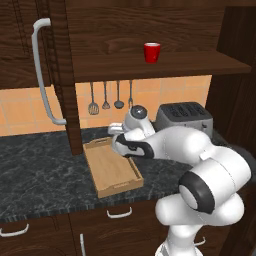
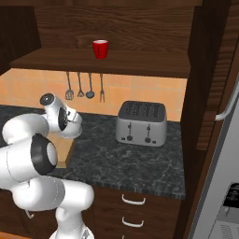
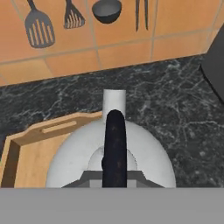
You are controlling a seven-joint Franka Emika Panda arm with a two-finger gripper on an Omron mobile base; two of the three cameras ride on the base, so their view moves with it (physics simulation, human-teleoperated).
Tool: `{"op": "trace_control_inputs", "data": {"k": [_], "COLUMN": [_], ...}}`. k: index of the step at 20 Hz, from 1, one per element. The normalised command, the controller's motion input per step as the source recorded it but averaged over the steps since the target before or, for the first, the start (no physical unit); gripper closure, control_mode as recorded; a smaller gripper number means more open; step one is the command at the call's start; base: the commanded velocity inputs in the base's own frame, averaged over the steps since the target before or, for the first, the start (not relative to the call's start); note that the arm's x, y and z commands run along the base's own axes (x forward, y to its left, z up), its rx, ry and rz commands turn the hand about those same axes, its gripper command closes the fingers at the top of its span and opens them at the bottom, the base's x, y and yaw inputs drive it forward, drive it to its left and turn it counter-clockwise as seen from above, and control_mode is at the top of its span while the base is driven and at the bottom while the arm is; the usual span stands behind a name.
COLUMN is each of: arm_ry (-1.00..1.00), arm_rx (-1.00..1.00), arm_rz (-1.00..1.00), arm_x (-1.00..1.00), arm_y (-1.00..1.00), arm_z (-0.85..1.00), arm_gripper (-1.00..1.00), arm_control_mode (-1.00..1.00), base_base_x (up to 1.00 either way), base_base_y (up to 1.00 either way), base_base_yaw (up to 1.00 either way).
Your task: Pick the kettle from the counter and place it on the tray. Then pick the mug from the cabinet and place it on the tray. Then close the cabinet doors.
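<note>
The kettle, a squat silver-white dome with a thin black upright handle, is partly hidden by the arm in the left base view, where a sliver of it shows at the far right corner of the pale wooden tray on the dark marbled stone counter. The small red mug stands on the shelf of the dark brown wood cabinet, whose door stands open.

In the right base view the boxy silver toaster sits well right of the arm.

In the hand view the kettle fills the lower middle, overlapping the tray's right edge. The fingers clasp its handle.

The first step looks in hand: the kettle must settle fully inside the tray before release.
</note>
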Motion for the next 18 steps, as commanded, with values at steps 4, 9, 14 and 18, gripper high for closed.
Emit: {"op": "trace_control_inputs", "data": {"k": [4, 9, 14, 18], "arm_ry": [-0.01, 0.0, 0.0, 0.0], "arm_rx": [0.0, -0.02, -0.03, 0.0], "arm_rz": [0.0, 0.0, 0.0, 0.0], "arm_x": [0.0, 0.1, 0.21, 0.35], "arm_y": [0.88, 0.43, 0.29, 0.08], "arm_z": [-0.03, -0.23, -0.31, -0.34], "arm_gripper": [1.0, 1.0, 1.0, 1.0], "arm_control_mode": [-1.0, -1.0, -1.0, -1.0], "base_base_x": [0.0, 0.0, 0.0, 0.0], "base_base_y": [0.0, 0.0, 0.0, 0.0], "base_base_yaw": [0.0, 0.0, 0.0, 0.0]}}
